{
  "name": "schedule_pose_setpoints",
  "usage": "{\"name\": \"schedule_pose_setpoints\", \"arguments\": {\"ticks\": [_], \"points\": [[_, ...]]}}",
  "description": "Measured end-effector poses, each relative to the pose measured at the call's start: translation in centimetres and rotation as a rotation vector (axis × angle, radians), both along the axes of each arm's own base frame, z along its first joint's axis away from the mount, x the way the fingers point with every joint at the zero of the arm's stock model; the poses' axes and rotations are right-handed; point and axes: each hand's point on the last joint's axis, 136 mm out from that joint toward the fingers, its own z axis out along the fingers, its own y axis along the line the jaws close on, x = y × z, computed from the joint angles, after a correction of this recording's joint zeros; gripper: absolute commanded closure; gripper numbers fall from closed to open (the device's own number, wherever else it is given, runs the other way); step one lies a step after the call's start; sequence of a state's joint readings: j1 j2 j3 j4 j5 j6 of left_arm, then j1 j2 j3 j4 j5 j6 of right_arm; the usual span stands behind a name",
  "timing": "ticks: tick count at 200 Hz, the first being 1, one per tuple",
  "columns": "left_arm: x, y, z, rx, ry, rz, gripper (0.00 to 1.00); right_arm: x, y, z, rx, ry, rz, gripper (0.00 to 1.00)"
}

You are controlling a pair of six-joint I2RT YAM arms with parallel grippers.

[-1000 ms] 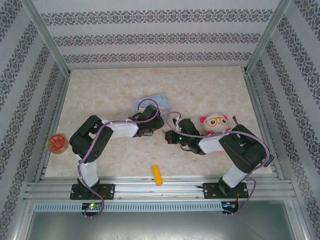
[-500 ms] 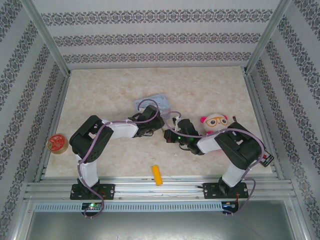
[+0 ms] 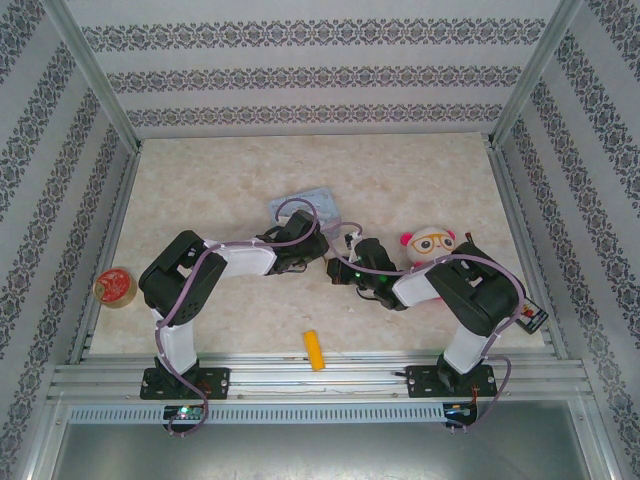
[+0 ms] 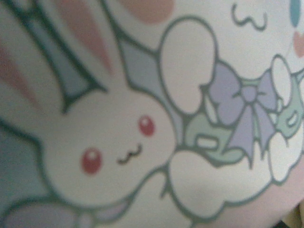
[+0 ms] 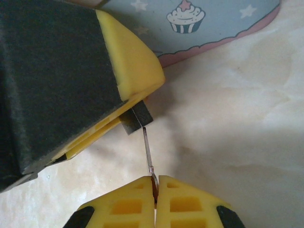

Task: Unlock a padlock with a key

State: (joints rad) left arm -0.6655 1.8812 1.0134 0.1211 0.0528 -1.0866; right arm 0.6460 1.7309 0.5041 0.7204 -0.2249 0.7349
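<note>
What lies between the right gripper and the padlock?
The key: pinched in the shut jaws of the right gripper, its thin blade reaching up to the padlock. The right wrist view shows this.

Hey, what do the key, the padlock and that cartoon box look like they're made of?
Key: bare metal, thin and silvery-grey, with a glint along the blade. Padlock: dark matte body, perhaps painted metal or plastic; too little shows to tell. Cartoon box: likely printed tin or plastic, given its smooth pale blue lid with crisp artwork and a pink rim.
</note>
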Motion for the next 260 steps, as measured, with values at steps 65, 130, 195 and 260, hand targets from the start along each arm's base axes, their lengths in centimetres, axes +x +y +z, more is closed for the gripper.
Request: {"name": "schedule_pose_setpoints", "arguments": {"ticks": [65,130,195,260], "points": [[0.07,-0.13,0.13,-0.011,-0.001,0.003,1.00,0.18,0.00,0.18,0.003,-0.010,-0.005,1.00],[0.06,-0.13,0.11,-0.015,0.001,0.008,1.00,0.23,0.02,0.04,0.005,-0.008,-0.008,1.00],[0.17,-0.01,0.06,-0.020,0.000,0.014,1.00,0.34,0.11,-0.11,0.014,-0.001,-0.015,1.00],[0.18,0.00,0.05,-0.032,0.009,0.023,1.00,0.44,0.28,-0.12,0.038,0.029,-0.035,1.00]]}}
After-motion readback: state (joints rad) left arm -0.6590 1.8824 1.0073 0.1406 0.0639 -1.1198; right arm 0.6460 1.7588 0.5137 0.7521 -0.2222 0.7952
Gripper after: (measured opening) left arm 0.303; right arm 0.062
